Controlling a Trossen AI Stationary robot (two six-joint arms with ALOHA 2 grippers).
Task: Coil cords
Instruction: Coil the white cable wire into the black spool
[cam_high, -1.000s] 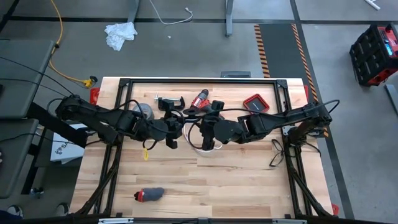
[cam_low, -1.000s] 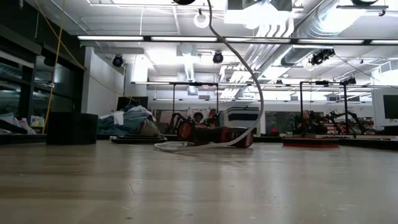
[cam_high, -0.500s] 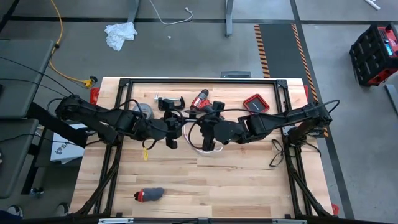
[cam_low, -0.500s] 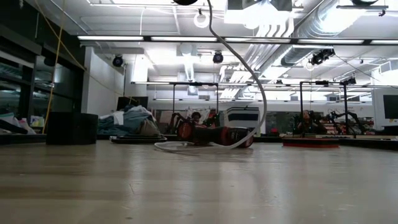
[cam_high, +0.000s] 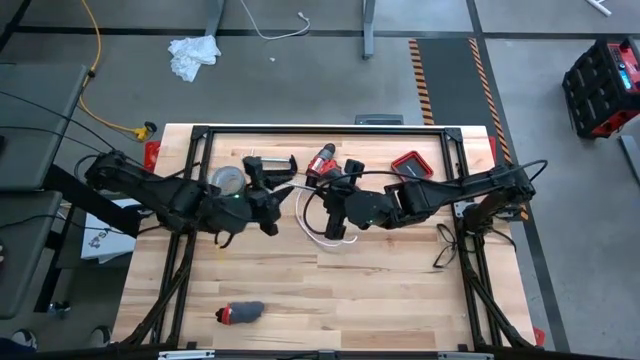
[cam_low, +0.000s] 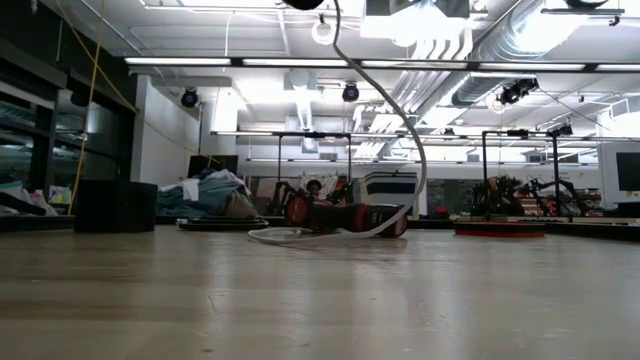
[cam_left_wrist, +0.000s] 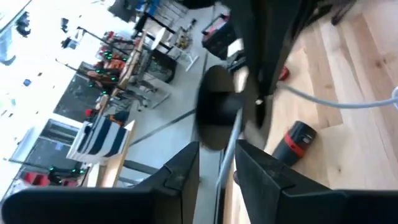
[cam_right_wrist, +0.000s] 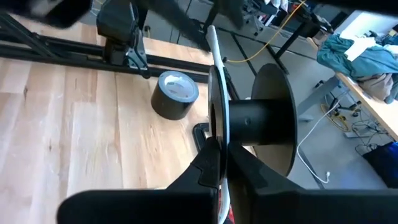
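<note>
The thin white cable (cam_high: 312, 232) lies in loose loops on the table's middle, in front of the red drill (cam_high: 322, 160). In the low view the cable (cam_low: 420, 160) rises from the table in an arc. Its black disc end (cam_right_wrist: 219, 106) looks like a small spool, with a hub and a second disc behind. My right gripper (cam_high: 328, 203) is shut on it above the loops. My left gripper (cam_high: 280, 197), just left of it, is opening around the cable (cam_left_wrist: 227, 149) below the black disc (cam_left_wrist: 216, 115). My left gripper has the white cable (cam_left_wrist: 225, 163) between its two fingers, a short way from the black disc. The fingers lie across the cable. The cable runs straight on from the fingers to the disc, clear of the table. My right gripper pinches the rim of the thin black disc (cam_right_wrist: 217, 146) between its two fingertips. The disc stands on edge, lifted clear of the table. The white cable (cam_right_wrist: 214, 43) runs along its rim and away from the fingers.
A grey tape roll (cam_high: 228, 178) and a black clamp (cam_high: 272, 163) lie near the left gripper. A red tray (cam_high: 410, 165) sits at the far right. A small red and grey tool (cam_high: 240, 312) lies near the front edge. Black cables (cam_high: 445, 245) hang at the right edge.
My left gripper has drawn back toward the table's left and far edge, closer to the clamp and tape roll. My right gripper has shifted slightly the same way with the disc. The cable's arc in the low view has swayed a little.
</note>
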